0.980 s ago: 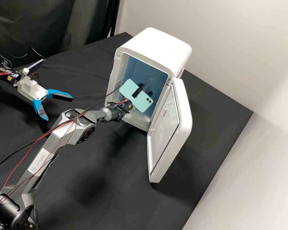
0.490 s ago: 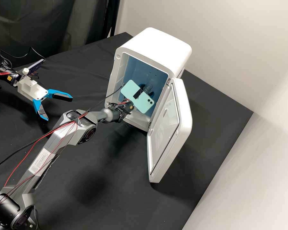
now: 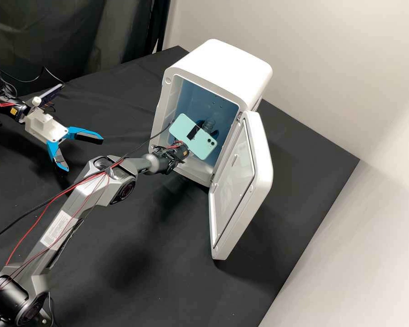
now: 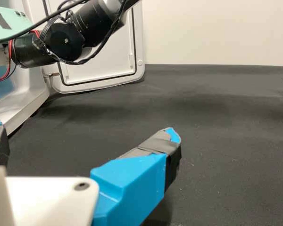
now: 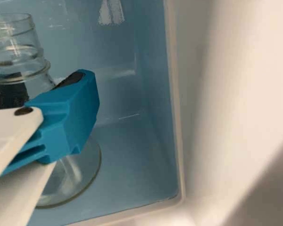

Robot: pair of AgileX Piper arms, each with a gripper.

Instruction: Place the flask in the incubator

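My right gripper (image 5: 33, 94) is clamping the neck of the clear glass flask (image 5: 14, 52), upright inside the white box incubator (image 3: 222, 68), base near its blue floor. In the high view a mint-green wrist phone (image 3: 193, 136) is covering that grip, beside the open white door (image 3: 245, 181). My left gripper (image 3: 82, 153) is hovering wide open, well apart.

The incubator (image 3: 222, 77) stands on the bench (image 3: 136, 259), toward 1 o'clock from the bench's middle in the high view. Its door (image 3: 243, 181) hangs open at the cabinet's 5 o'clock, in front of the opening's right edge. The flask (image 5: 19, 47) stands inside the chamber, base on the floor. The right gripper (image 5: 35, 92) is in the chamber with it, entering from 8 o'clock and closed around the flask's neck. The left gripper (image 3: 82, 153) hangs over the bench at 9 o'clock, well apart from the incubator.
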